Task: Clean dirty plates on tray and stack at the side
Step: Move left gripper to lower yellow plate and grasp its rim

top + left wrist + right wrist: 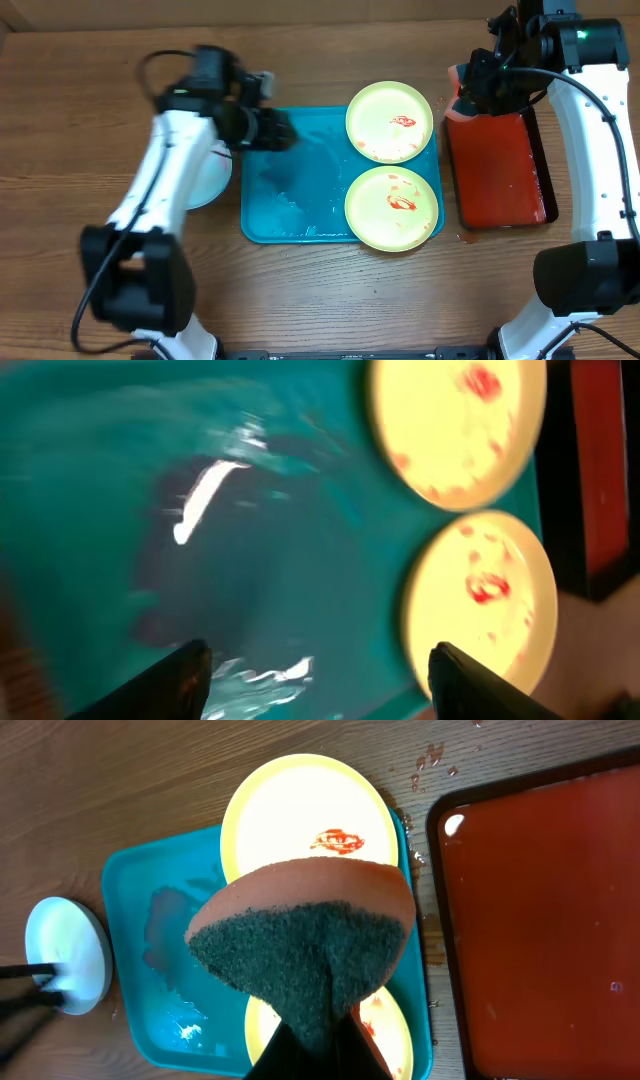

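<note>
Two pale yellow-green plates smeared with red sauce lie on the right side of the turquoise tray [290, 205]: one at the back [389, 122], one in front [392, 208]. A pale blue-white plate [212, 178] rests on the table left of the tray, partly under my left arm. Above the tray's back left corner my left gripper [283, 130] hangs open and empty, its fingertips [182, 678] wide apart over wet tray floor [300, 560]. Over the red tray's back left corner my right gripper [470, 98] is shut on an orange sponge with a dark green scouring face [310, 925].
A red tray with a dark rim [498, 170] stands right of the turquoise tray, wet inside. Droplets spot the wood between the two trays [430, 760]. In the right wrist view the blue-white plate [70, 955] sits beyond the turquoise tray's left edge.
</note>
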Motion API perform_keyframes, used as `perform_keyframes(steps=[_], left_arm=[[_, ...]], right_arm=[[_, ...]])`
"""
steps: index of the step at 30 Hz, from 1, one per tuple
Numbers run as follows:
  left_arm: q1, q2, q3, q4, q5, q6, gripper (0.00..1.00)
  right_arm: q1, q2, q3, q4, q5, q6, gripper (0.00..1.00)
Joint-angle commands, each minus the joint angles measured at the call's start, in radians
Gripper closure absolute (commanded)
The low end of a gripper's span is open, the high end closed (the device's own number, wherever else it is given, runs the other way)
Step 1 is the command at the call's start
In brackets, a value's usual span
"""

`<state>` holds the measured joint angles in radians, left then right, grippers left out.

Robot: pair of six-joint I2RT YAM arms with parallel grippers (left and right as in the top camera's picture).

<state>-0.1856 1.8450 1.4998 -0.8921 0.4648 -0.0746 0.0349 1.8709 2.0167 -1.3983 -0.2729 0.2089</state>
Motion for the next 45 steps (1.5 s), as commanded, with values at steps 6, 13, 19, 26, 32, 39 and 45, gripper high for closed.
perform_keyframes(steps=[6,13,19,26,32,39,45], left_arm=[[-0.198,0.184,0.01,0.042,-0.004,-0.032,0.33],[-0.239,0.266,0.01,0.067,0.019,-0.045,0.36],[-0.263,0.32,0.01,0.072,0.075,-0.056,0.49],[-0.268,0.324,0.01,0.085,0.069,-0.143,0.62],[-0.302,0.326,0.009,0.09,0.06,-0.187,0.69],[-0.322,0.326,0.009,0.098,0.056,-0.203,0.7],[-0.322,0.326,0.009,0.1,0.05,-0.216,0.96]], right_arm=[[-0.001,-0.01,0.007,-0.004,0.004,-0.004,0.96],[-0.001,-0.01,0.007,-0.003,0.004,-0.004,0.96],[-0.001,-0.01,0.006,-0.002,0.004,-0.005,0.96],[-0.001,-0.01,0.006,-0.002,0.004,-0.005,0.96],[-0.001,-0.01,0.006,0.0,0.004,-0.005,0.96],[-0.001,-0.01,0.006,0.001,0.004,-0.005,0.96],[-0.001,-0.01,0.006,0.0,0.004,-0.005,0.96]])
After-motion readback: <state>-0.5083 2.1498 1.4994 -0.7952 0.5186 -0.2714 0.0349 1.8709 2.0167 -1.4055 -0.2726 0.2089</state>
